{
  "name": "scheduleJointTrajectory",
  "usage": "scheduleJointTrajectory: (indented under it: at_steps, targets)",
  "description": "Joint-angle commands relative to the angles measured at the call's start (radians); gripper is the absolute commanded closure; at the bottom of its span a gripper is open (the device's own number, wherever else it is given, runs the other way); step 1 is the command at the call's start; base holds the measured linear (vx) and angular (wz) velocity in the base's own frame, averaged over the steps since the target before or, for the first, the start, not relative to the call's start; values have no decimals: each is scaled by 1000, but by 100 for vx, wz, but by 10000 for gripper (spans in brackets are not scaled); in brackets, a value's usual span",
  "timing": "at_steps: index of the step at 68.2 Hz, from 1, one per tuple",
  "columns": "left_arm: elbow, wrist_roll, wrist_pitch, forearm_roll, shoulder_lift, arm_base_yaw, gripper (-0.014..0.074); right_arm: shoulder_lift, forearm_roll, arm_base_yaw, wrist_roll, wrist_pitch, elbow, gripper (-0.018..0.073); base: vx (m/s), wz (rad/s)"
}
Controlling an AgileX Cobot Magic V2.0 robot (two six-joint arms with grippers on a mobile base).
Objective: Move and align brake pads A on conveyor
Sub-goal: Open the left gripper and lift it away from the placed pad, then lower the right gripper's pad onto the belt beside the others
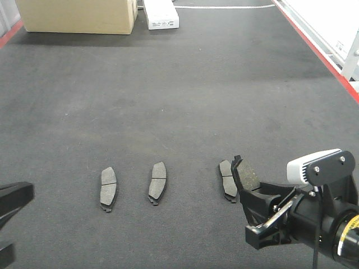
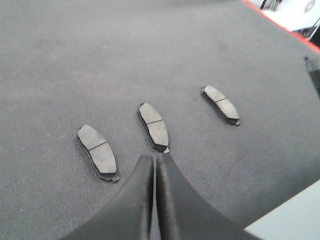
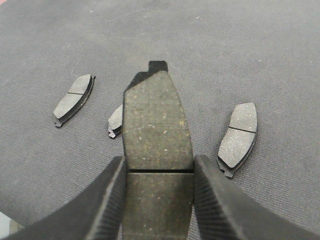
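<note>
Three brake pads A lie in a row on the dark felt conveyor (image 1: 179,84): left (image 1: 108,188), middle (image 1: 157,182), right (image 1: 226,179). Just right of that row, my right gripper (image 1: 251,193) is shut on a fourth pad (image 1: 247,175) held above the belt. In the right wrist view this pad (image 3: 157,125) fills the gap of the right gripper (image 3: 158,160), friction face up, with the row pads (image 3: 74,98), (image 3: 116,120), (image 3: 238,135) below. My left gripper (image 2: 155,157) is shut and empty, hovering to the left of the row; only its edge (image 1: 12,199) shows in the exterior view.
A cardboard box (image 1: 78,15) and a white box (image 1: 161,14) stand at the belt's far end. The red frame edge (image 1: 320,50) runs along the right side, with a pale surface (image 1: 325,17) beyond it.
</note>
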Motion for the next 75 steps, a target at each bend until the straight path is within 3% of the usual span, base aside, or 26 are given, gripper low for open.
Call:
scheduleJointTrajectory:
  at_steps: [1,42,61,67,75]
  targets:
    - [-24,-1,-56,-2,-22,-4,603,-13,-10,-4,-9,-83,-31,492,0,0]
    - [-24,-1,-54,-2,-27,-4,603,-13,-9,-4,-9,-92,-31,492,0,0]
    - [-24,-1,-54,-2,-27,-4,603,-7,7,-4,-2,-201,-33,489,0,0]
    - [-24,-1,-54,-2,-27,-4,603,34,7,-4,-2,-158,-74,489,0,0]
    - [-24,-1,-53,-2,-27,-4,603,133,4,-4,-3,12,-202,484,0,0]
